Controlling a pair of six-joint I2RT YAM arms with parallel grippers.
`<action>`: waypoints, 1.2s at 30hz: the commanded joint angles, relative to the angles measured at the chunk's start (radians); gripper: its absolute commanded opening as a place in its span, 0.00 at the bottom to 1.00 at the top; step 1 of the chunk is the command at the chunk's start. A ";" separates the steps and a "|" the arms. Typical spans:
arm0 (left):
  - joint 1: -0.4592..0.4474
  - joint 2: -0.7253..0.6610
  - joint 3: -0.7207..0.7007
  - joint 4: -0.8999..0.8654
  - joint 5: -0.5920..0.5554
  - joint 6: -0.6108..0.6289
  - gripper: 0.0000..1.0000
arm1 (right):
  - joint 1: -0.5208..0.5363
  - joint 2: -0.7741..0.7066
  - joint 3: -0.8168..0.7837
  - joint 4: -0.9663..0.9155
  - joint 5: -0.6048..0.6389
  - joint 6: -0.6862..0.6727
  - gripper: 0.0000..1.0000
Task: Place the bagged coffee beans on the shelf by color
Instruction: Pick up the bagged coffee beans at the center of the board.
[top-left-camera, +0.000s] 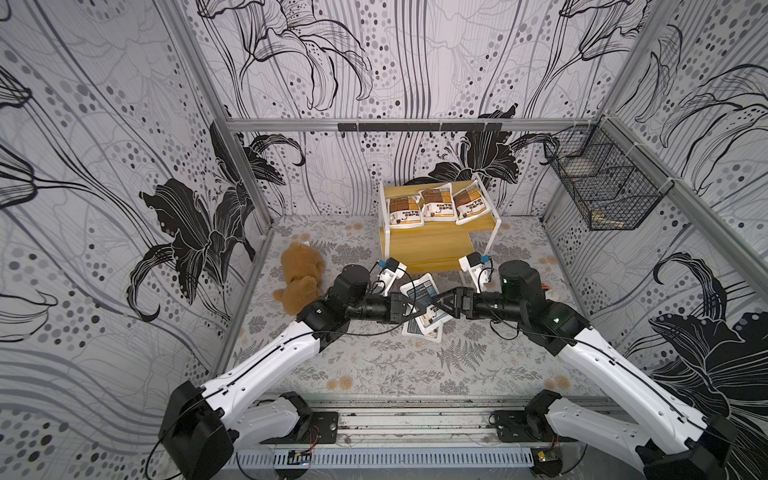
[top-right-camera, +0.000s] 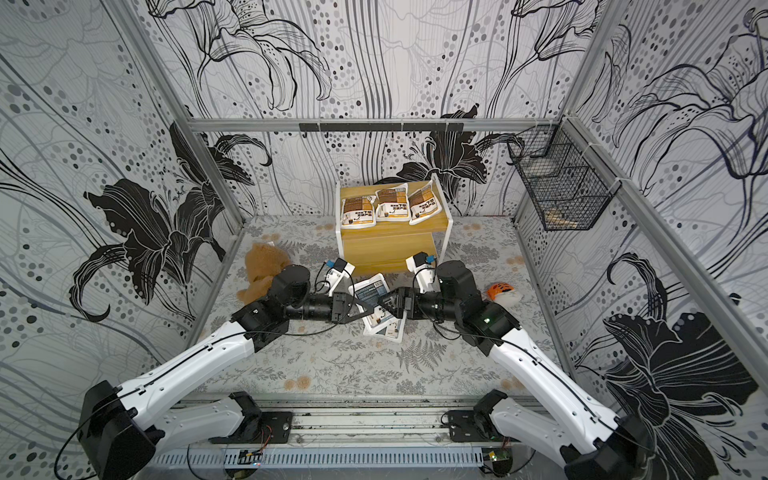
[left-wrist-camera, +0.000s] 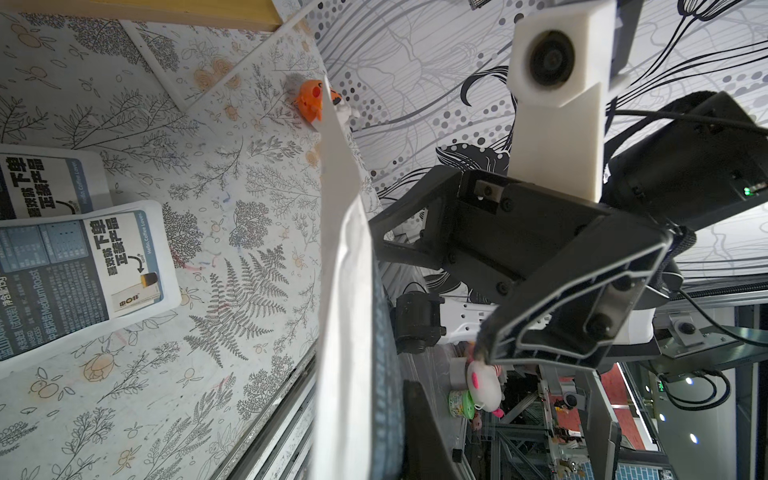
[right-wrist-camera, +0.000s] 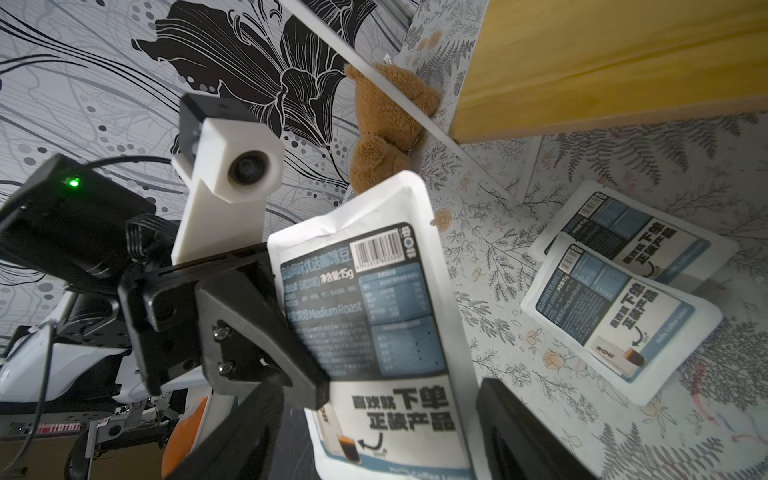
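Note:
Three brown-orange bagged coffee beans (top-left-camera: 437, 203) lie in a row on the upper board of the shelf (top-left-camera: 432, 245); its lower board is bare. In front of the shelf, my left gripper (top-left-camera: 409, 309) is shut on a grey-blue bag (top-left-camera: 419, 289) and holds it upright above the table. In the left wrist view this bag (left-wrist-camera: 345, 291) shows edge-on. My right gripper (right-wrist-camera: 386, 449) is open, its fingers standing either side of the held bag (right-wrist-camera: 374, 311) at the lower end. Two more grey-blue bags (right-wrist-camera: 615, 316) overlap flat on the table beneath.
A brown plush bear (top-left-camera: 299, 276) lies left of the shelf near the wall. A small orange-and-white toy (top-right-camera: 500, 291) sits to the right behind my right arm. A black wire basket (top-left-camera: 602, 183) hangs on the right wall.

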 joint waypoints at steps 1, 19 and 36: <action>0.013 -0.027 0.033 0.023 0.040 0.028 0.00 | -0.003 0.006 0.016 0.012 -0.055 -0.012 0.79; 0.058 -0.030 0.024 0.009 0.086 0.050 0.00 | -0.003 -0.026 -0.069 0.151 -0.161 0.033 0.74; 0.105 0.013 0.047 -0.058 0.077 0.079 0.00 | -0.004 -0.108 -0.187 0.250 -0.082 0.108 0.18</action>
